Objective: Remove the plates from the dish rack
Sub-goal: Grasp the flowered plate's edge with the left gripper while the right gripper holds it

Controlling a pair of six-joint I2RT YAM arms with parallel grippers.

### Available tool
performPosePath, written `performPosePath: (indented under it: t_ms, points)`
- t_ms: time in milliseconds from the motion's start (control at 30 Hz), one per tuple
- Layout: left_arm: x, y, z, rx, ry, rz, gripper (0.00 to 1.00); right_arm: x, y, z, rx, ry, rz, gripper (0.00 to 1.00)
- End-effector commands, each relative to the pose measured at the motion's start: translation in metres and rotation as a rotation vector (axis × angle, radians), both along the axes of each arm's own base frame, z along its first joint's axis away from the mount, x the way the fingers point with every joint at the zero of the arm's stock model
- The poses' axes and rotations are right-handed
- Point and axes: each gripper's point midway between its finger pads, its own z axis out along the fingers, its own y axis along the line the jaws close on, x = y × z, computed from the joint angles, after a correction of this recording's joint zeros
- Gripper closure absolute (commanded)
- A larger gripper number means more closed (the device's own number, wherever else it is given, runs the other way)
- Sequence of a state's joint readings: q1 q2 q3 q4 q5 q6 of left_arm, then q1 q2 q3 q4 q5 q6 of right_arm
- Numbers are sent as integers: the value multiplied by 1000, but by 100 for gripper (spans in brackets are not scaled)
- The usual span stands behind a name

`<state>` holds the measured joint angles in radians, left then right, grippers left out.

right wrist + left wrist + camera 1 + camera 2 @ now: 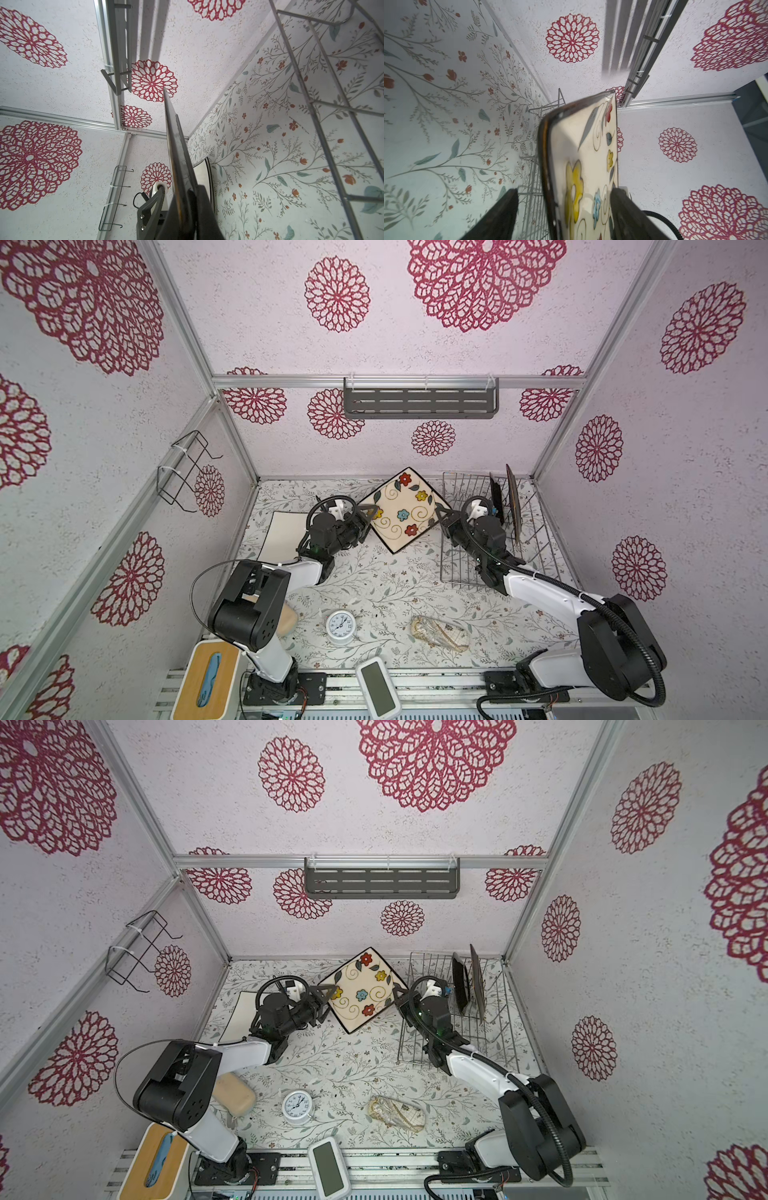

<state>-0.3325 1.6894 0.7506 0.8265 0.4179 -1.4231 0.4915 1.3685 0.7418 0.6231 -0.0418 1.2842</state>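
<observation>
Cream flower-painted rectangular plate (403,510) hangs in the air between the arms, clear of the silver wire dish rack (457,489), turned so one corner points at each arm. Right gripper (439,516) is clamped on its right-hand rim. Left gripper (564,190) straddles the opposite corner with jaws apart and a gap on the underside, so no grip yet. Reads as a handover. White flat plate (284,535) lies on the table just behind the left arm, with open table around it. Dark square plate (496,497) and round brown-rimmed plate (514,506) stand upright in the rack.
</observation>
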Motion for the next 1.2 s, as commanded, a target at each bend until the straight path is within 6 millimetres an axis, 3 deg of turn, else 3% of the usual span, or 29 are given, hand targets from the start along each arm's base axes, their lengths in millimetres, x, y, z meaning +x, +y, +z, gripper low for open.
performPosePath:
  t_ms: [0, 367, 867, 1167]
  points:
    - [-2, -9, 14, -47, -57, -25, 30, -12, -2, 126, 239, -323, 30, 100]
    - [-6, -20, 14, -74, -57, -52, 44, -5, 5, 142, 242, -341, 65, 100]
    - [-6, -21, 16, -83, -66, -54, 63, -2, 6, 144, 235, -346, 83, 100]
    - [-4, -22, 15, -95, -70, -56, 79, -2, 8, 144, 215, -347, 109, 100]
